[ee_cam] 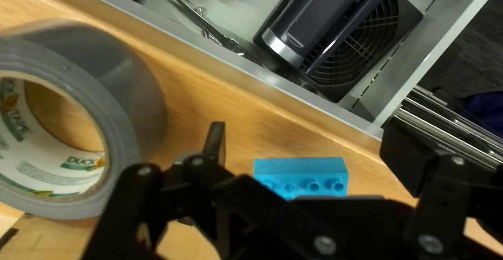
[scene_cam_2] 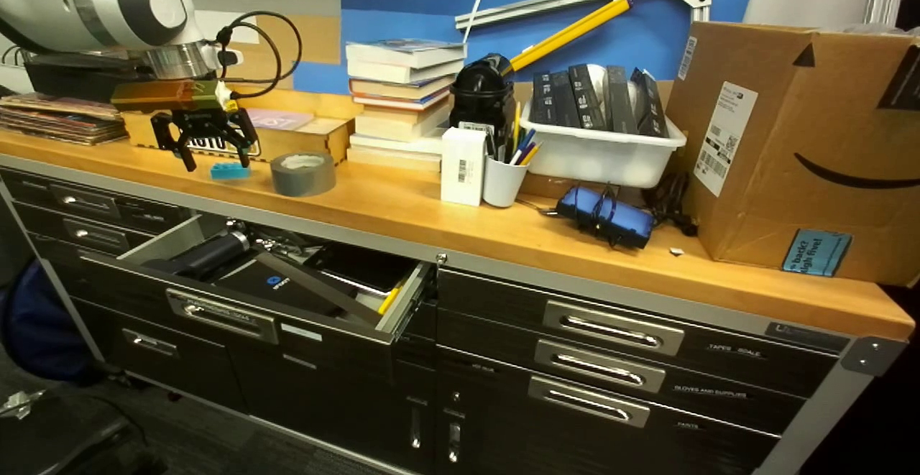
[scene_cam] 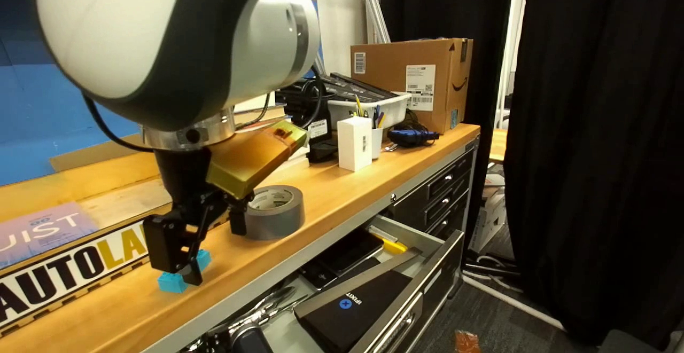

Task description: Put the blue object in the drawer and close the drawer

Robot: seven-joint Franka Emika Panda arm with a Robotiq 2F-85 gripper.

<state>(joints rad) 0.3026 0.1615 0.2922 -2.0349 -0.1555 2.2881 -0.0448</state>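
The blue object is a small bright blue studded block lying on the wooden worktop. It also shows in an exterior view and in the wrist view, where the gripper body hides its lower part. My gripper is open and points down over the block, with one finger beyond each end of it. In both exterior views the gripper is low near the worktop, and no contact with the block is visible. The drawer is pulled open below the worktop edge; its interior also shows in the wrist view.
A grey tape roll stands close beside the gripper. The drawer holds a black box, a dark cylindrical tool and other items. A sign-fronted wooden tray stands behind. Books and a white box are further along.
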